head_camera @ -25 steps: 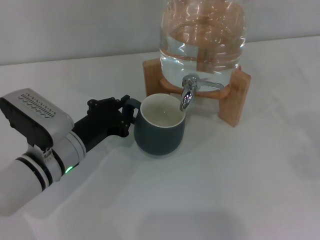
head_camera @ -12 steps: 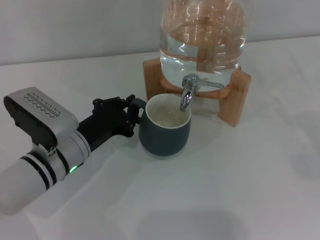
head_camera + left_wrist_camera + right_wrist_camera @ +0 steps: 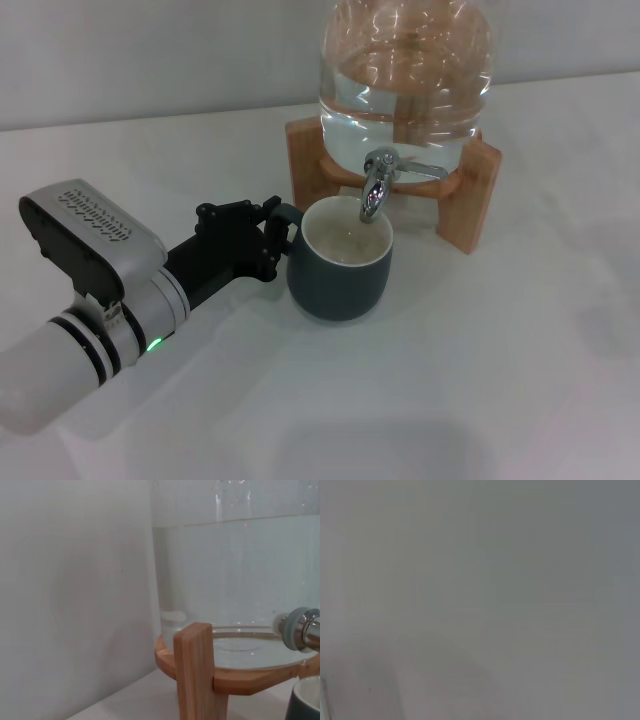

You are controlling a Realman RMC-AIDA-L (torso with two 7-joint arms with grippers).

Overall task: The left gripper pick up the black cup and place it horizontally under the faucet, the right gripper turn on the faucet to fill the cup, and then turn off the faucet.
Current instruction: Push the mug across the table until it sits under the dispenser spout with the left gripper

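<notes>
The black cup [image 3: 340,268], dark grey-teal with a cream inside, stands upright on the white table with its mouth right under the faucet [image 3: 374,190] spout. My left gripper [image 3: 278,236] reaches in from the left and is shut on the cup's small loop handle. The faucet is chrome with a thin lever pointing right; no water stream shows. In the left wrist view the cup's rim [image 3: 306,700] shows at a corner and the faucet's base [image 3: 301,629] at the edge. The right gripper is out of view; its wrist view shows only a plain grey surface.
A clear glass jar [image 3: 405,70] of water sits on a light wooden stand [image 3: 470,195] behind the cup, near the back wall. The stand's post [image 3: 200,672] and the jar [image 3: 235,580] fill the right half of the left wrist view. The white table [image 3: 480,380] spreads in front.
My left gripper has slid the cup to the right and a little forward, from beside the spout to directly beneath it. The jar and stand have not moved.
</notes>
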